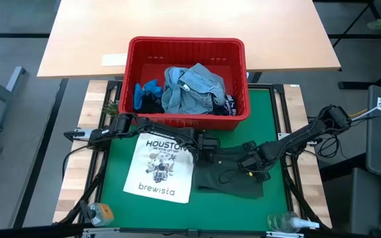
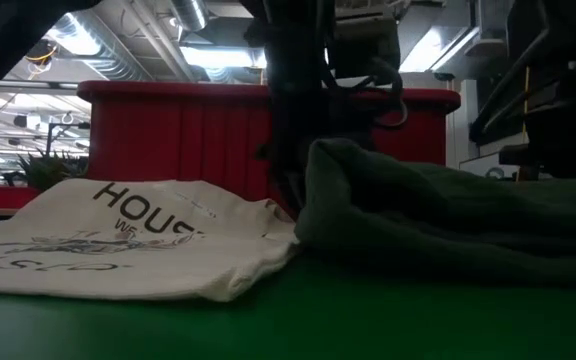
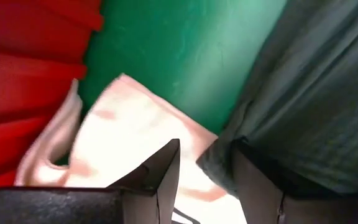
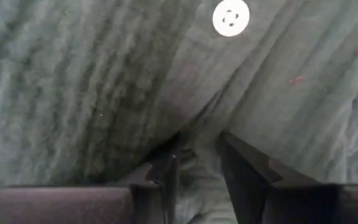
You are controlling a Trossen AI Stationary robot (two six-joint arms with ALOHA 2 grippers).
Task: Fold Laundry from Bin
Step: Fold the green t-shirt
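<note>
The left claw (image 1: pixel 207 147) hovers at the upper left corner of the dark green garment (image 1: pixel 233 173), which lies at lower centre of the high view on the green surface (image 1: pixel 280 125), just below the red bin (image 1: pixel 240 49). The right claw (image 1: pixel 251 165), fingers narrowly parted, grips a fold mid-cloth. The fabric looks soft, light and floppy, so corners and edges seem the best holds.

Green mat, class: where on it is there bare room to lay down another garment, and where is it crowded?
Bare green mat lies right of the red bin, and a strip runs along the near edge below the white tote bag and dark green garment. The middle is crowded: both lie side by side there, with the left gripper just by the garment and the right gripper on it.
</note>
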